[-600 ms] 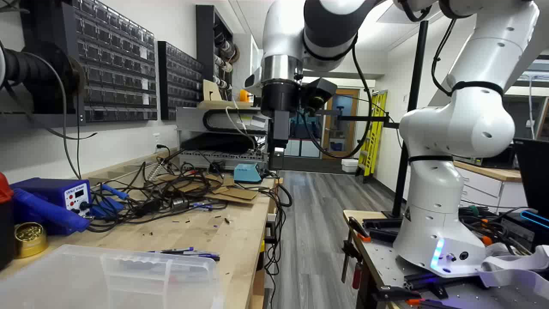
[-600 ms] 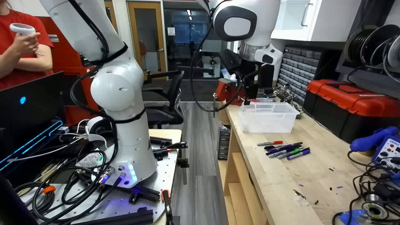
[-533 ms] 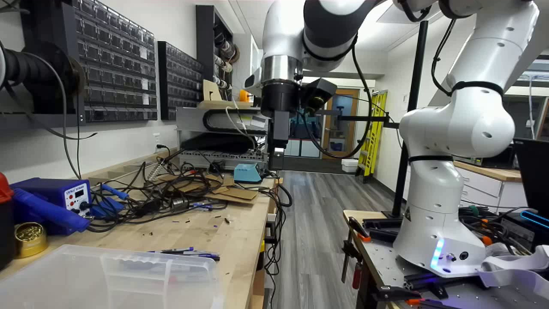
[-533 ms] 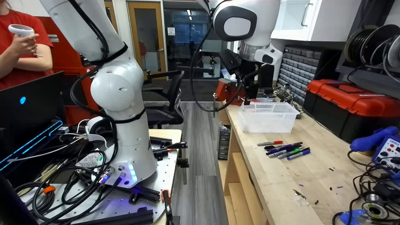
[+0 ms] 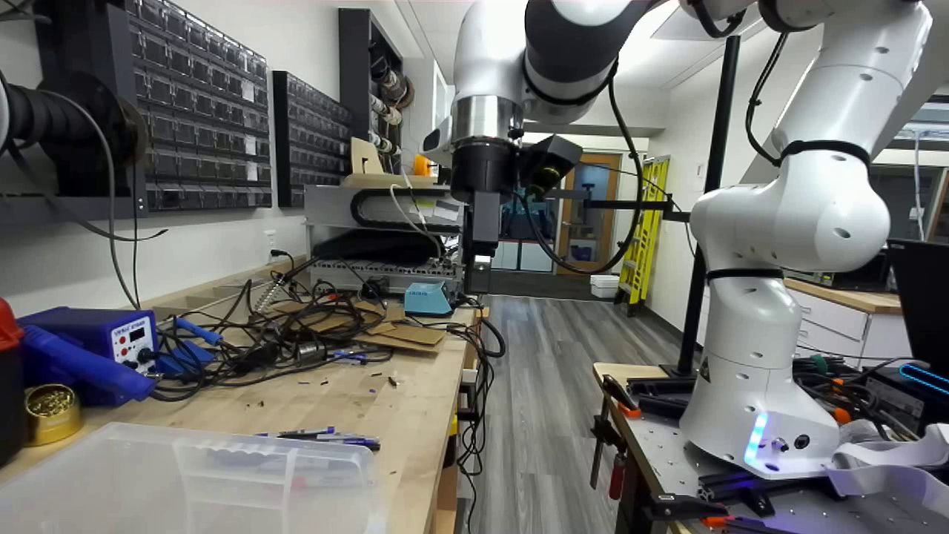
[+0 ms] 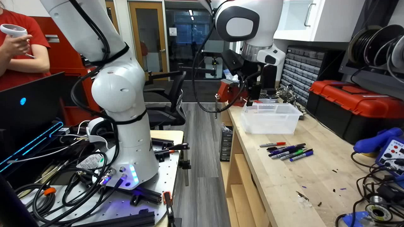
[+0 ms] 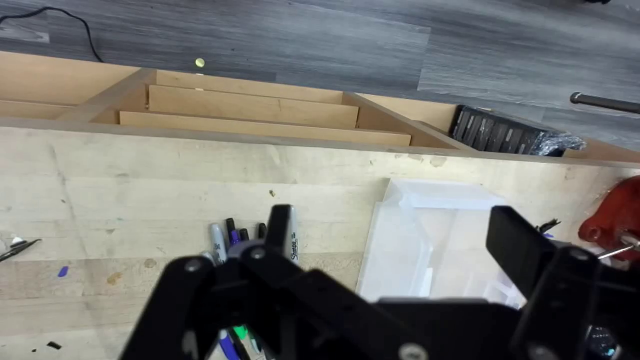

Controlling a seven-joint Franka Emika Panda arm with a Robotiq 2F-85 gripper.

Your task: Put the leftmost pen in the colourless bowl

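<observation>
The colourless bowl, a clear plastic container [image 6: 271, 121], stands on the wooden bench. It also shows in an exterior view [image 5: 133, 475] and in the wrist view [image 7: 392, 245]. A bunch of pens lies beside it; a red-capped pen [image 6: 267, 145] is nearest the bowl, then dark and purple pens [image 6: 285, 149], a green-marked pen [image 6: 292, 154] and a blue-capped pen [image 6: 301, 155]. In the wrist view a grey pen with lettering [image 7: 293, 240] is partly hidden by a finger. My gripper [image 7: 390, 215] is open and empty, pointing down above the bowl's area, well above the bench.
A red vise [image 6: 232, 91] stands beyond the bowl. A red-and-black toolbox [image 6: 353, 108] and a blue soldering station [image 6: 393, 154] line the wall side. Tangled cables [image 5: 296, 334] cover the bench's far part. The bench edge drops to open shelves [image 7: 260, 107].
The arm, gripper, bowl and pens show no visible movement. The person's hand with the white controller has shifted slightly to the left in an exterior view.
</observation>
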